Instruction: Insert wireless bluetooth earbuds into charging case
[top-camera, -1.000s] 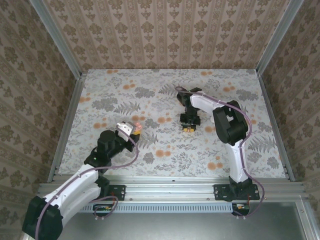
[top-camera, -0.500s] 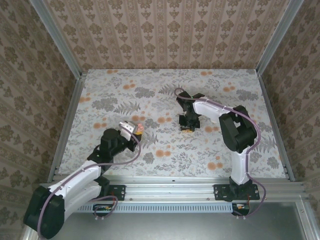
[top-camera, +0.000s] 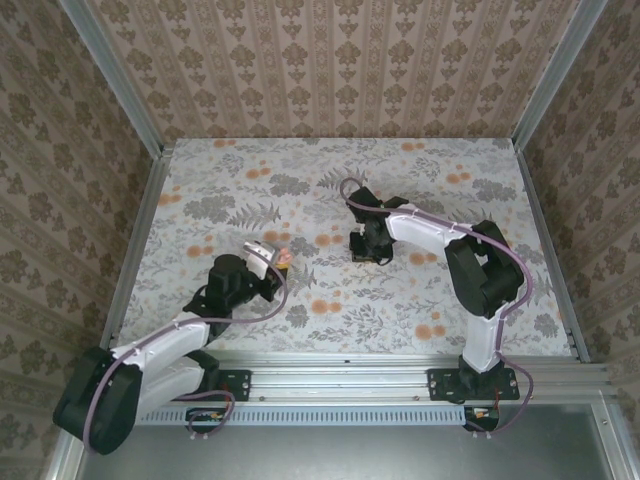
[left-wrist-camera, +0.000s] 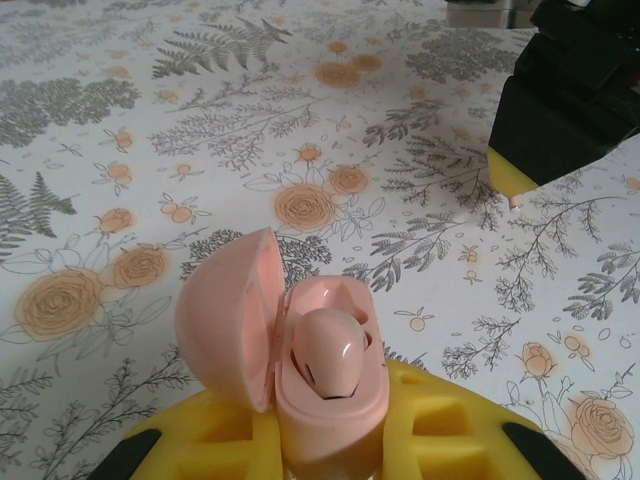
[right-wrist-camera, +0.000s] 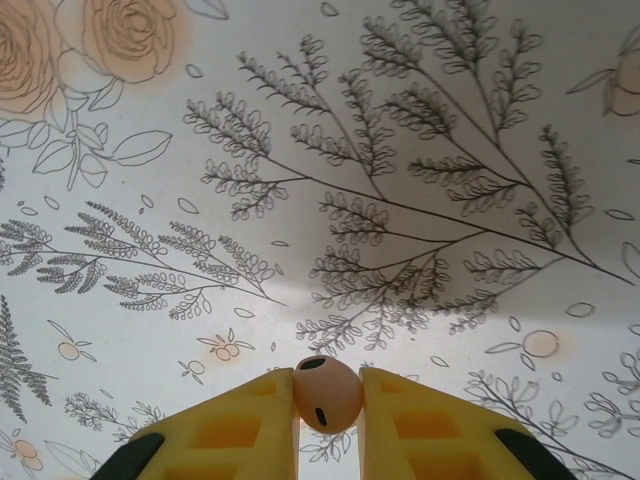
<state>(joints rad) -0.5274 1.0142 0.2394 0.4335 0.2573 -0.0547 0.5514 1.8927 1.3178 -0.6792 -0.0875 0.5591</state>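
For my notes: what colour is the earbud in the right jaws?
The earbud is pale pink with dark marks, best seen in the right wrist view.

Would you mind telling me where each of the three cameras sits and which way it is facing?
Top external: above and behind the bases, looking down on the table; both arms show, with the left gripper and right gripper.
Left wrist: low over the table, facing the right gripper; its own yellow fingers clamp the open charging case, one earbud seated inside.
Right wrist: looks down at the table; its fingers pinch the second earbud.
Shared: top and left wrist views both show the right gripper.
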